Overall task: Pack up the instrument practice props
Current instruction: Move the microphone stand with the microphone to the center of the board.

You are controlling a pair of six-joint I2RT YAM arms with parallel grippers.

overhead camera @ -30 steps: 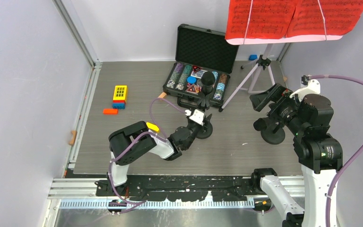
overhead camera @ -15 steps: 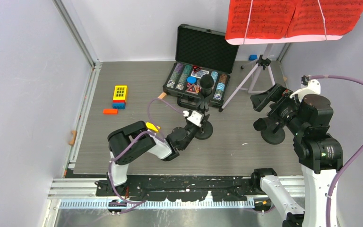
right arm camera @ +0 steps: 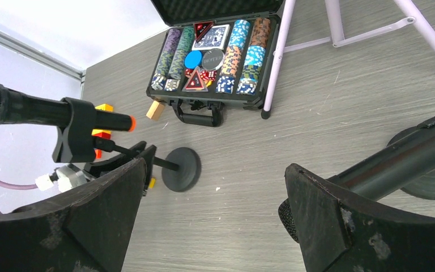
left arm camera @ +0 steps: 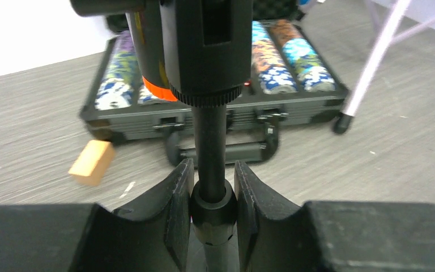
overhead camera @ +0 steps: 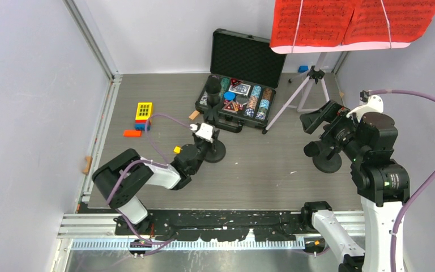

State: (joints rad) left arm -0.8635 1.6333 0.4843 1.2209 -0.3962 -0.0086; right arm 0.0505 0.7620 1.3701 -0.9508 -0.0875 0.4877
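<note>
1. Table [overhead camera: 272,170]: grey wood-grain top that carries everything listed.
2. Music rack [overhead camera: 340,46]: white, at the far right corner, high over the table. Red sheet-music pages [overhead camera: 323,20] are spread across its face. Its pale tripod legs [overhead camera: 303,93] stand just right of the case.
3. Black case [overhead camera: 241,54]: lid up, rows of poker chips inside, at the far centre of the table.
4. Right gripper [right arm camera: 215,170]: raised over the right side, fingers spread wide with nothing between them.
5. Left gripper [left arm camera: 214,175]: raised above the table in front of the case. Both fingers are closed against the thin pole of the left microphone stand [left arm camera: 210,141], gripping it just above a collar.
6. Left microphone stand, other parts: its round base [right arm camera: 181,168] rests on the table near the case's front edge. The black microphone [right arm camera: 39,110] sits in a clip at the top.
7. Right microphone stand [overhead camera: 327,163]: round base on the table, right of centre, under the right gripper. Its microphone [right arm camera: 408,156] passes just beside the right-hand finger; contact cannot be told.
8. Toy blocks [overhead camera: 144,110]: yellow, blue and red, grouped at the left, well apart from the stands.
9. Small tan block [left arm camera: 92,162]: on the table near the case's left front corner.
</note>
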